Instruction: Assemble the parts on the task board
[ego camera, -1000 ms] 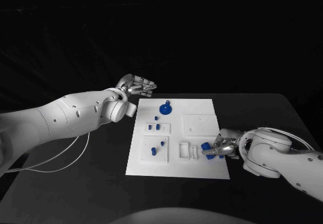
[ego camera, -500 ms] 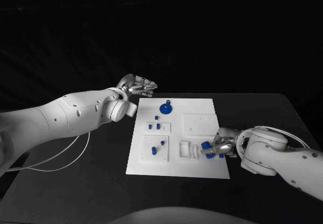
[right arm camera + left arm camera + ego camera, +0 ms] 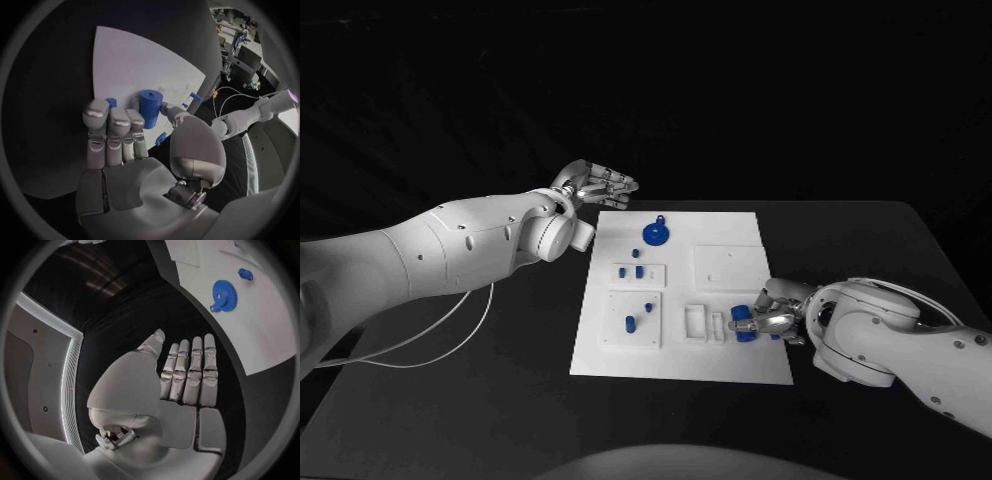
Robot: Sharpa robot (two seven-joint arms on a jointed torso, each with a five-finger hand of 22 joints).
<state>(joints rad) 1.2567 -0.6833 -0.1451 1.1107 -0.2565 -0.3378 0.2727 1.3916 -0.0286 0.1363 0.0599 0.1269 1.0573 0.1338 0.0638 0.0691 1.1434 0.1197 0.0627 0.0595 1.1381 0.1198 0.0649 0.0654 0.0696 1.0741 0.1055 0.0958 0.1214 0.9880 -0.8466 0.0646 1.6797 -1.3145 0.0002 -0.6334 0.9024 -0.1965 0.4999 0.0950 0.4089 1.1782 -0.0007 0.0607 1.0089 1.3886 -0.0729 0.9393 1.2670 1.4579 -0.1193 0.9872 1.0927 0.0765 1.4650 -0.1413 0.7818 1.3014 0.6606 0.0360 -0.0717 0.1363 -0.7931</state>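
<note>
Blue cylinder pinched in right robot hand over board near edge — likely light, rigid, slick plastic, best gripped round its sides; left robot hand released, holding nothing, above bench.

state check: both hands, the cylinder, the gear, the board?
Left hand: holds nothing, fingers straight, beside the board.
Right hand: holds the cylinder.
Blue cylinder part: pinched, over the board.
Blue gear part: lying on board.
White task board: flat on table.

White arms, silver robot hand (thin white cable)
</note>
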